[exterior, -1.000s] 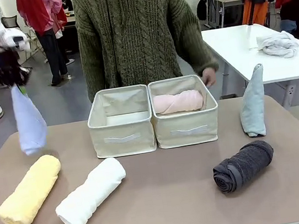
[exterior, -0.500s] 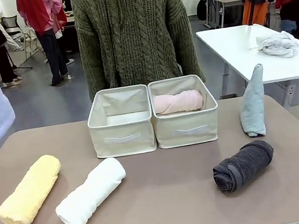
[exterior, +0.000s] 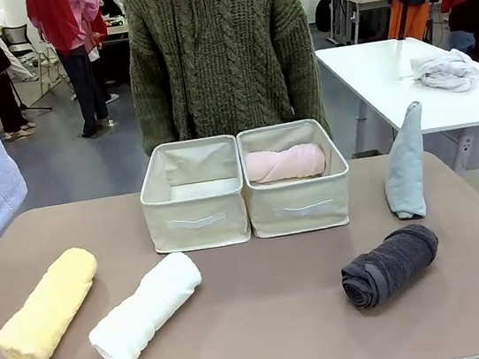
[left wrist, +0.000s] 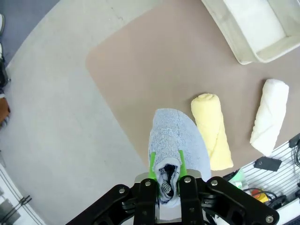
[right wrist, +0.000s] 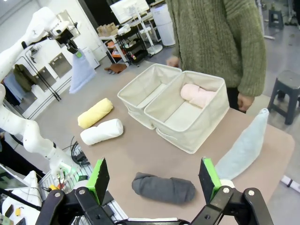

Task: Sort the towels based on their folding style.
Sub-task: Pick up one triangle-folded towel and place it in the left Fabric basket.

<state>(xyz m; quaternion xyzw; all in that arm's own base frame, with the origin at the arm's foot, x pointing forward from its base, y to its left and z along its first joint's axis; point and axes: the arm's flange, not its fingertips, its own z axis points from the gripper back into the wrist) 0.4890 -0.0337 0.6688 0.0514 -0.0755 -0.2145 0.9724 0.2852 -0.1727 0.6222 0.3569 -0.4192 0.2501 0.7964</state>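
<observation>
The lavender-blue cone (left wrist: 174, 136) is pinched at its narrow tip by the left gripper (left wrist: 166, 164), with the green pads (left wrist: 152, 161) pressed against the cloth from both sides. The cone hangs straight down from the fingers, lifted clear of the table (exterior: 268, 318) and close to the table's edge. Below this gripper, just beside the hanging cone, the yellow roll (left wrist: 212, 131) is seen lying on the table. The white roll (left wrist: 270, 116) lies farther out on the same side, apart from the yellow one. Well beyond the fingertips, a corner of one beige bin (left wrist: 225, 33) is seen. The right gripper (right wrist: 153, 180) is spread wide, and nothing is held between its fingers. The dark grey roll (right wrist: 164, 188) lies on the table under the gap between them. The pale grey-blue cone (right wrist: 243, 147) stands just ahead of the finger on the view's right. Farther ahead of this gripper the two bins are set side by side and touching, and the pink roll (right wrist: 198, 95) is seen lying inside the right-hand bin (right wrist: 187, 140). Behind the bins a person in a green knitted sweater (exterior: 217, 49) is seen standing, one hand (right wrist: 243, 101) lowered near the table's far edge.
</observation>
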